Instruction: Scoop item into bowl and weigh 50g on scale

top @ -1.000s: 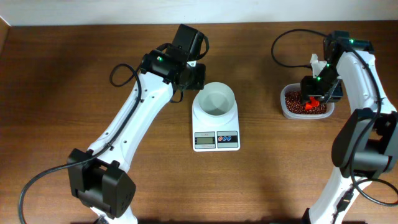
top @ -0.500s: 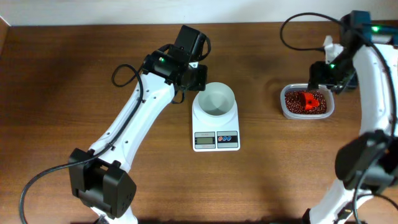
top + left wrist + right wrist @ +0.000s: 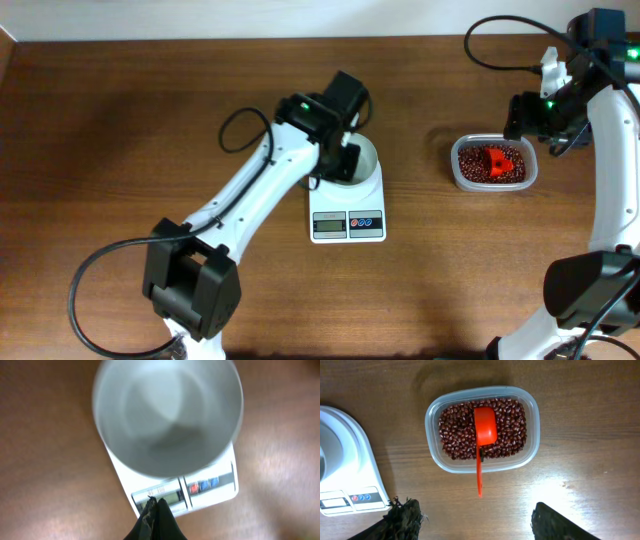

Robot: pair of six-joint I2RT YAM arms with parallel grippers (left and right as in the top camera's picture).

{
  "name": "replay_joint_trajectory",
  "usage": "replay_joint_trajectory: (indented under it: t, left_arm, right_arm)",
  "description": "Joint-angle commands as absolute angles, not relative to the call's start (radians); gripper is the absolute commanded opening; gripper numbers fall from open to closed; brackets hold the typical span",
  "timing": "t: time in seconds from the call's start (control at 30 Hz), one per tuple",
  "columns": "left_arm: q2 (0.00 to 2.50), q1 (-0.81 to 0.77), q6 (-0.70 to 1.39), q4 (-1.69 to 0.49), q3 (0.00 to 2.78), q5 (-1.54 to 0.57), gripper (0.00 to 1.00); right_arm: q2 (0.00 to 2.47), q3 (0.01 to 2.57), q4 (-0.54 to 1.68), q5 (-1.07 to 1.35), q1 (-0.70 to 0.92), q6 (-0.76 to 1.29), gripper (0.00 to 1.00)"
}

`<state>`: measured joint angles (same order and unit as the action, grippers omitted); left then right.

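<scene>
Left gripper [image 3: 156, 512] is clenched and holds nothing. It hangs over the scale [image 3: 220, 492], its tip over the bowl. The bowl [image 3: 167, 415] sits on the scale, empty.

Right gripper [image 3: 475, 510] is spread wide and empty above the tub [image 3: 532, 430]. The beans [image 3: 455, 435] are all in the tub. The scoop [image 3: 485, 425] lies on them, handle sticking up.

Step in hand, as judged: zero the scale with the closed tip before any scooping.
- Shift to the buttons [image 3: 202, 485]; the tip now lines up with the bowl instead.
- Press straight down, lightly, clear of the bowl wall.
- Display digits are too blurred to read.

Against a second ago:
- Left arm has swung from behind-left of the bowl to over it.
- Right gripper, then down at the scoop, has left it in the beans, backed off and widened.
- Bowl and scale are unmoved.
</scene>
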<state>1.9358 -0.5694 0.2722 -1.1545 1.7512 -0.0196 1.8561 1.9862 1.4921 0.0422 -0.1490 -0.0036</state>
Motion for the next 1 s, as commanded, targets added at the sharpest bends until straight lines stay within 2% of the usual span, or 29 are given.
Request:
replay_joint_trajectory:
  t: [0.0, 0.2, 0.23, 0.47, 0.63, 0.73, 0.97]
  left_arm:
    - [1.894, -0.627, 0.251, -1.217, 1.749, -0.03, 0.0]
    - [1.75, -0.751, 0.249, -1.156, 1.626, 0.053, 0.0]
    - [1.729, -0.765, 0.251, -1.12, 1.583, 0.052, 0.0]
    - [1.651, -0.81, 0.286, -0.73, 1.165, 0.056, 0.0]
    - [1.653, -0.81, 0.252, -0.686, 1.128, 0.262, 0.0]
    - [1.657, -0.81, 0.233, -0.624, 1.126, 0.197, 0.0]
    - [1.657, -0.81, 0.253, -0.568, 1.126, 0.197, 0.0]
  right_arm:
    - [1.822, 2.001, 1.495, 0.028, -0.151, 0.005, 0.75]
    - [1.822, 2.001, 1.497, 0.014, -0.151, 0.005, 0.78]
    - [1.824, 2.001, 1.496, 0.014, -0.151, 0.005, 1.0]
    - [1.825, 2.001, 1.496, 0.014, -0.151, 0.005, 0.99]
    - [1.825, 2.001, 1.496, 0.014, -0.151, 0.005, 0.99]
    - [1.825, 2.001, 1.496, 0.014, -0.151, 0.005, 0.99]
    - [1.825, 2.001, 1.496, 0.014, -0.151, 0.005, 0.99]
